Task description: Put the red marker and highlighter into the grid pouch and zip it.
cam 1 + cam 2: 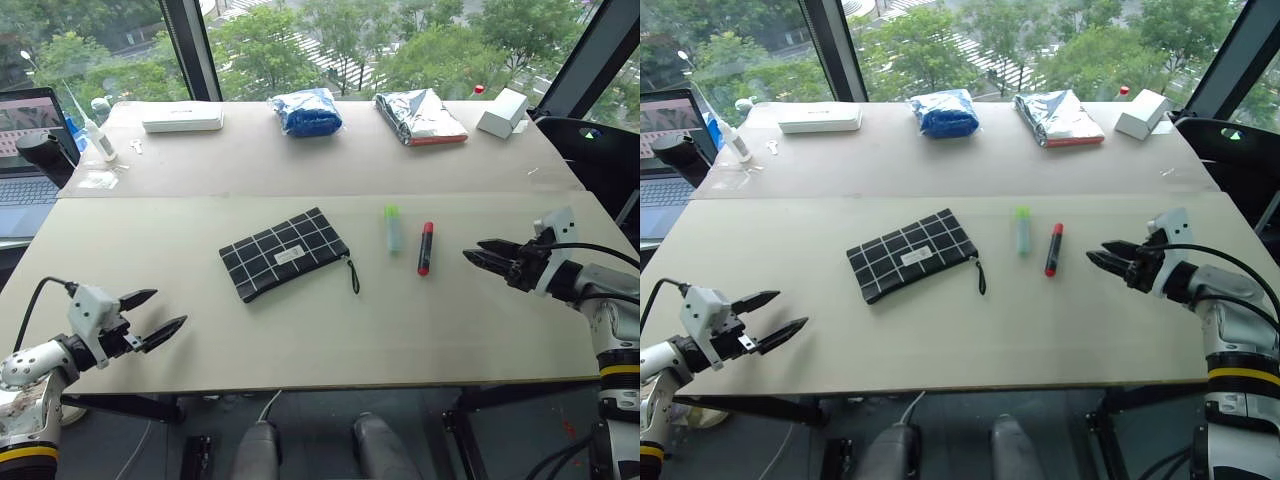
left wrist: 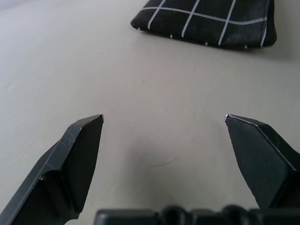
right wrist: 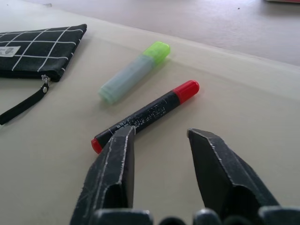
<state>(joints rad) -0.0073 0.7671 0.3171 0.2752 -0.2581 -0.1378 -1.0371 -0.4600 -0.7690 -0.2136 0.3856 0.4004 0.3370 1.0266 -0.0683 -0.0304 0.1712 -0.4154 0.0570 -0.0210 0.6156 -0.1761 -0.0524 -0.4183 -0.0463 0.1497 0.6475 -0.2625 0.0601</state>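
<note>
Nothing is done yet: the red marker [image 1: 425, 248] and the highlighter [image 1: 392, 227] lie beside the closed grid pouch [image 1: 285, 253] on the surface [image 1: 300, 330]. The left gripper [image 1: 158, 318] is wide open; the right gripper [image 1: 484, 257], slightly parted and empty, is near the marker.

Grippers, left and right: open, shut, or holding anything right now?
Left gripper: open, empty.
Right gripper: partly open, empty, beside the red marker.

The pale table [image 1: 300, 340] carries the grid pouch [image 1: 284, 252], highlighter [image 1: 393, 227] and red marker [image 1: 425, 247], lying apart.
</note>
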